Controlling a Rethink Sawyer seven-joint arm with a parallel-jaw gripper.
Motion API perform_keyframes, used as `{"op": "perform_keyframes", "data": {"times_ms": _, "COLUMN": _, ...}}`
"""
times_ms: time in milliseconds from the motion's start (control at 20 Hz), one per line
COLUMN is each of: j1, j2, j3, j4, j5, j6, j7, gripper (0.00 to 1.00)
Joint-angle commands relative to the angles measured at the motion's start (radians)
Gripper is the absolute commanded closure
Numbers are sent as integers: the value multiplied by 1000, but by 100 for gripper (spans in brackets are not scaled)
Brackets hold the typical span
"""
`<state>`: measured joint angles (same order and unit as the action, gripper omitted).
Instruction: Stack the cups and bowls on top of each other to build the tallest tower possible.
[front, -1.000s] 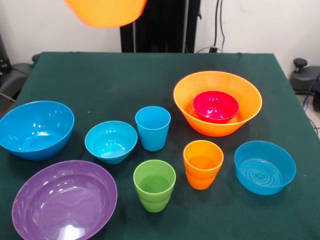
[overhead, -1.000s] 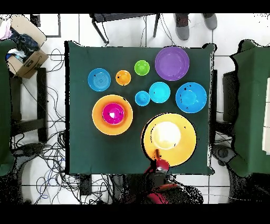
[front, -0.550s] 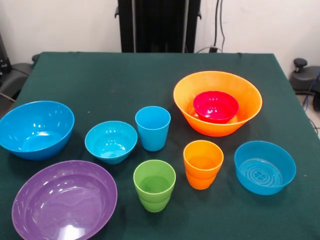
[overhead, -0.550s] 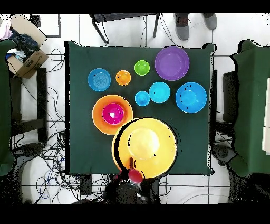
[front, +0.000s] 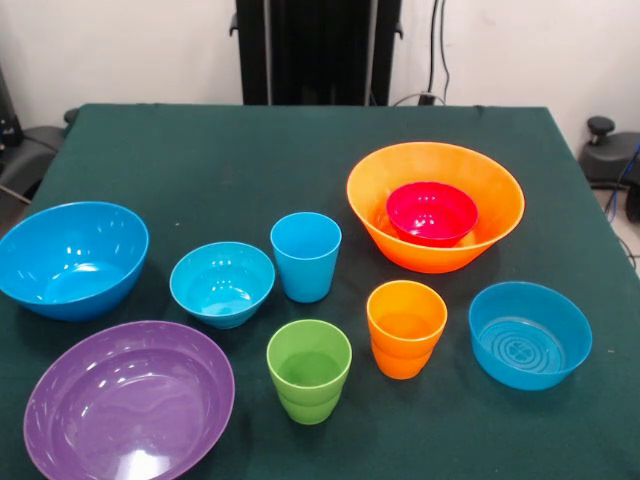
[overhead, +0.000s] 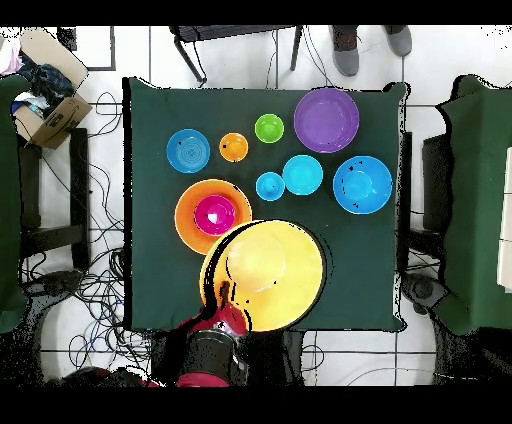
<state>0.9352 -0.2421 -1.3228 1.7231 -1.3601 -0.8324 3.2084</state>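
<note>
A large orange bowl (overhead: 263, 275) hangs above the table in the overhead view, overlapping the edge of the orange bowl (overhead: 185, 215) that holds the small red bowl (overhead: 214, 214). My gripper (overhead: 224, 302) grips its rim on the robot's side. The front view shows neither gripper nor raised bowl. On the table there stand the orange bowl (front: 440, 255) with the red bowl (front: 432, 212) inside, blue cup (front: 305, 256), green cup (front: 309, 370), orange cup (front: 405, 328), large blue bowl (front: 72, 258), two smaller blue bowls (front: 222, 283) (front: 530, 335) and purple bowl (front: 128, 400).
A cardboard box (overhead: 45, 105) sits on the floor beyond the table's left in the overhead view. A person's shoes (overhead: 370, 40) show at the top edge. Cables lie on the floor around the table.
The raised orange bowl has travelled left in the overhead view, toward the orange bowl with the red one. It left the top of the front view a second ago.
</note>
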Motion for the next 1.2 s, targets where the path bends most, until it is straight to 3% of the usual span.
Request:
{"op": "perform_keyframes", "data": {"times_ms": 50, "j1": 1, "j2": 81, "j3": 171, "j4": -94, "j5": 88, "j6": 199, "j7": 99, "gripper": 100}}
{"op": "perform_keyframes", "data": {"times_ms": 300, "j1": 14, "j2": 105, "j3": 198, "j4": -95, "j5": 89, "j6": 239, "j7": 140, "gripper": 100}}
{"op": "perform_keyframes", "data": {"times_ms": 850, "j1": 0, "j2": 75, "j3": 270, "j4": -86, "j5": 190, "j6": 383, "j7": 10, "gripper": 100}}
{"op": "perform_keyframes", "data": {"times_ms": 1000, "j1": -5, "j2": 73, "j3": 285, "j4": -83, "j5": 186, "j6": 386, "j7": 12, "gripper": 100}}
{"op": "perform_keyframes", "data": {"times_ms": 1200, "j1": 4, "j2": 118, "j3": 310, "j4": -98, "j5": 114, "j6": 385, "j7": 121, "gripper": 100}}
